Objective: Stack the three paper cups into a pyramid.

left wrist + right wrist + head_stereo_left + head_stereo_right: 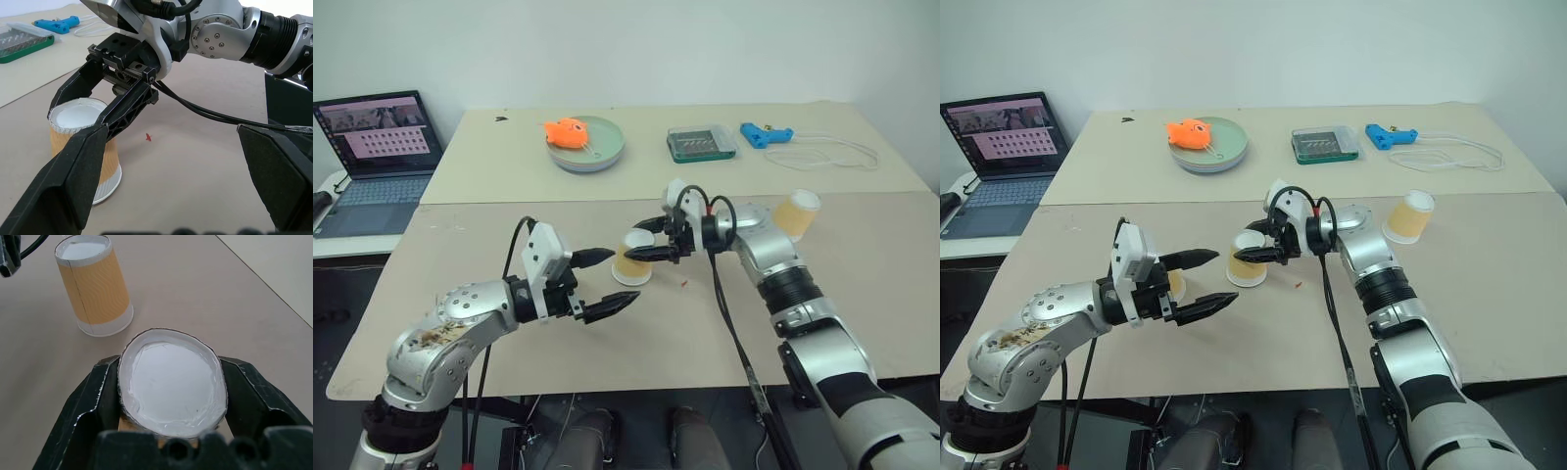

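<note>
Here, an upside-down paper cup (633, 260) is being gripped by the right gripper (650, 241), just beyond the spread, empty left gripper (607, 284). Its wall is thin, though still round, so it is being judged light and crushable, best taken gently mid-wall.

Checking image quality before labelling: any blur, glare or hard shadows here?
Head views: even, soft light, sharp, faint shadows under the cup. Left wrist view: near fingers blurred and dark, the right gripper sharp. Right wrist view: the cup's white base bright, near washed out.

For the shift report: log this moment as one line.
right tool: gripping centre cup, inverted on table | left tool: open, empty | right-side cup: standing apart
</note>
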Controlling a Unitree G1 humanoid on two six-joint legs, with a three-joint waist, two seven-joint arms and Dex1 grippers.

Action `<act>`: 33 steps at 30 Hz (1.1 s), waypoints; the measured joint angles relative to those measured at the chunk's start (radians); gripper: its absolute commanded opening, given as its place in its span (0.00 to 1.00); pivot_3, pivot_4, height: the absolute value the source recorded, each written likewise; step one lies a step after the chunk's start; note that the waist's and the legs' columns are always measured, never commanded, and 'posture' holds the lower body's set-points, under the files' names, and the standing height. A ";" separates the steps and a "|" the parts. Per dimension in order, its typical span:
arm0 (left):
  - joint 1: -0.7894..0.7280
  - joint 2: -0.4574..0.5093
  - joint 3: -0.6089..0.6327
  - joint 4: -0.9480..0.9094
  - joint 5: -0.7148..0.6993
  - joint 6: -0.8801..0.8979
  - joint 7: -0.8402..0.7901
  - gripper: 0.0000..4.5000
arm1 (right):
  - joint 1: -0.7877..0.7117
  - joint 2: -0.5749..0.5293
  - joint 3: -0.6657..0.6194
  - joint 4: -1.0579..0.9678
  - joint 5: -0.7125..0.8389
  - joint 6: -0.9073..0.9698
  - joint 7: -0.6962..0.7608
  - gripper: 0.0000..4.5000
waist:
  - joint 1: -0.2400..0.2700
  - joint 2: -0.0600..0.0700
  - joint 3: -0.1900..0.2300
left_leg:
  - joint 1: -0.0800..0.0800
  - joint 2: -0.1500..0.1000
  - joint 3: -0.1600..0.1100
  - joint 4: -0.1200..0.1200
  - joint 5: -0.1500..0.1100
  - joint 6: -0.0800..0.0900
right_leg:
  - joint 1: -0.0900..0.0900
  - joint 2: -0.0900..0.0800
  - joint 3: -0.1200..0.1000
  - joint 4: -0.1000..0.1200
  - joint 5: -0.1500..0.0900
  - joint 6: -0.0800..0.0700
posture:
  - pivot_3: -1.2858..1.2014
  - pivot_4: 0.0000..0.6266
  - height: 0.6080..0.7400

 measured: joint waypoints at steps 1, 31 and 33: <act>0.000 0.000 0.000 0.000 0.000 0.000 0.002 1.00 | -0.006 0.001 0.000 0.006 -0.006 -0.003 0.000 0.99 | 0.000 0.000 0.000 | 0.000 0.000 0.000 0.000 0.000 0.000 | 0.000 0.000 0.000 0.000 0.000 0.000 | 0.52 0.24 0.92; -0.022 -0.002 -0.048 0.015 0.084 -0.042 -0.010 1.00 | 0.386 -0.271 -0.376 -0.604 0.109 0.330 -0.274 0.99 | 0.020 0.000 0.000 | -0.002 -0.001 0.000 0.000 0.000 0.001 | 0.002 -0.003 0.000 0.000 -0.001 -0.001 | 0.52 0.24 0.92; -0.016 -0.001 -0.047 0.010 0.090 -0.046 -0.009 1.00 | 0.433 -0.271 -0.457 -0.637 0.111 0.370 -0.370 0.99 | 0.026 0.000 0.000 | -0.002 -0.001 0.001 0.000 0.000 0.001 | 0.001 -0.003 0.000 0.000 -0.001 -0.001 | 0.52 0.24 0.92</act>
